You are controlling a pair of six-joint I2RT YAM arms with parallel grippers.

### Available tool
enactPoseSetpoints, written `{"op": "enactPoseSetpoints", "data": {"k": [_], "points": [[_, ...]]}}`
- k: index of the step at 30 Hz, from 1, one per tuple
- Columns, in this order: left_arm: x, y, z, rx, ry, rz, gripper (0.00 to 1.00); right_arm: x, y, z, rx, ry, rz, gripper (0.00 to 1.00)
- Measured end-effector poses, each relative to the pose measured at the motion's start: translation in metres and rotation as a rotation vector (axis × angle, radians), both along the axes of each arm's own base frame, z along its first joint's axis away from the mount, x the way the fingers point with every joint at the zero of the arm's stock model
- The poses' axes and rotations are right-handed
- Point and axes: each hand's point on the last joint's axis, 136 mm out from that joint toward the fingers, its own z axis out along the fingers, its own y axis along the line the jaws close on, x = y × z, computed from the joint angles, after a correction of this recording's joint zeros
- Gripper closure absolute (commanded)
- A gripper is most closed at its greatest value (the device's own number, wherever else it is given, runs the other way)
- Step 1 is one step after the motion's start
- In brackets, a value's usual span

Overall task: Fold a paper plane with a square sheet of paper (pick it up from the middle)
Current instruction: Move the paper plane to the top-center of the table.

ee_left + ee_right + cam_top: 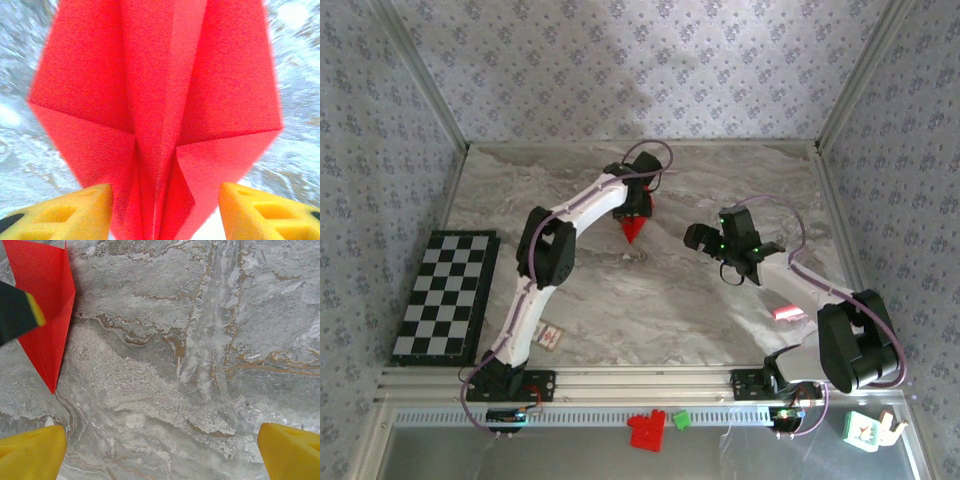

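Note:
The square sheet of paper point(160, 100) is bright red and creased into a pointed dart shape with a centre ridge and two side flaps. In the top view the paper point(634, 230) points toward the arms, just below my left gripper point(632, 205). My left gripper point(165, 200) is open, its yellow fingertips point(85, 210) standing on either side of the paper's narrow middle fold, with a gap on the right. My right gripper point(162, 440) is open over bare marble, nothing between its fingers; the paper point(47, 335) lies to its upper left. In the top view my right gripper point(694, 238) faces the paper from the right.
A checkerboard point(445, 295) lies at the table's left edge. A small white card point(549, 336) sits by the left arm's base. Beyond the front rail are a red toy brick point(645, 432), a green brick point(681, 420) and a small white-green object point(865, 430).

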Motion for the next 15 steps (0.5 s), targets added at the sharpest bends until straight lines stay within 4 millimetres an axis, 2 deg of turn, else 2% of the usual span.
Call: {"op": "enactPoseSetpoints", "data": {"k": [5, 9, 11, 15], "points": [[0.0, 0.003, 0.065, -0.061, -0.107, 0.004, 0.23, 0.0, -0.01, 0.014, -0.017, -0.019, -0.021, 0.0], [-0.01, 0.019, 0.115, -0.085, -0.205, 0.004, 0.1, 0.007, -0.019, 0.046, -0.058, -0.099, -0.021, 0.0], [-0.018, 0.035, 0.14, -0.082, -0.278, 0.0, 0.04, 0.01, -0.024, 0.068, -0.092, -0.159, -0.018, 0.0], [-0.03, 0.074, 0.165, -0.058, -0.406, 0.012, 0.0, 0.014, -0.04, 0.107, -0.193, -0.269, -0.035, 0.0]]}}
